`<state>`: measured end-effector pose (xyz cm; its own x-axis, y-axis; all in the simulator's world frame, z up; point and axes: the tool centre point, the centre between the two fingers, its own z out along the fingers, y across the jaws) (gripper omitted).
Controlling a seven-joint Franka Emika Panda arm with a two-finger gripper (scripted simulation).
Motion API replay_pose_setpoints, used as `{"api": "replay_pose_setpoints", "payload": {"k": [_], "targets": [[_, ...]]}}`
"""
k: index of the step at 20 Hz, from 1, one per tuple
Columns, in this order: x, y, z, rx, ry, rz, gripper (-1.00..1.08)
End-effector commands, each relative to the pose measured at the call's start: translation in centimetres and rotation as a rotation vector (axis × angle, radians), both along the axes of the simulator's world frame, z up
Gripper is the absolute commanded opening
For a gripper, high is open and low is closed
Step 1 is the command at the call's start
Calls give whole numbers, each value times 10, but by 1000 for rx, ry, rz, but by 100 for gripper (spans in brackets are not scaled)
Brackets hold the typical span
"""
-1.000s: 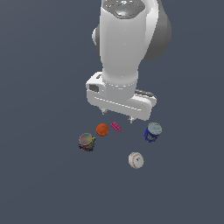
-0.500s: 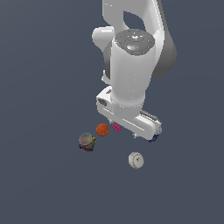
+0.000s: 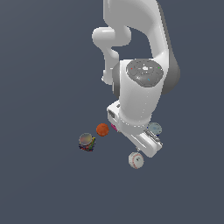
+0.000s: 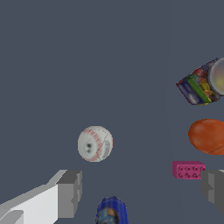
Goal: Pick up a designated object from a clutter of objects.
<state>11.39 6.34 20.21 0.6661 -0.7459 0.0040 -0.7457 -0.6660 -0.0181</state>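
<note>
A white Panda arm leans low over a dark grey surface (image 3: 43,183), its gripper (image 4: 142,189) spread wide with nothing between the grey fingers (image 4: 70,192). The white baseball (image 4: 95,143) with red stitching lies free on the surface, apart from both fingers in the wrist view; in the exterior view it (image 3: 136,160) sits just beside the hand's lower edge. The orange ball (image 3: 102,129) and the multicoloured can (image 3: 86,142) lie toward the exterior view's left. A pink block (image 4: 188,169) rests near one finger, and the blue can (image 4: 112,211) shows at the frame's edge between the fingers.
</note>
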Motion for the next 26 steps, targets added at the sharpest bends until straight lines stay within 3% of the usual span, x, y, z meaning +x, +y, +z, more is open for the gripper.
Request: {"api": "replay_pose_setpoints", "payload": {"k": [1, 15, 26], "targets": [[5, 6, -11, 1, 2, -59, 100], [25, 38, -75, -1, 14, -368, 100], [31, 51, -102, -5, 18, -490, 100]]}}
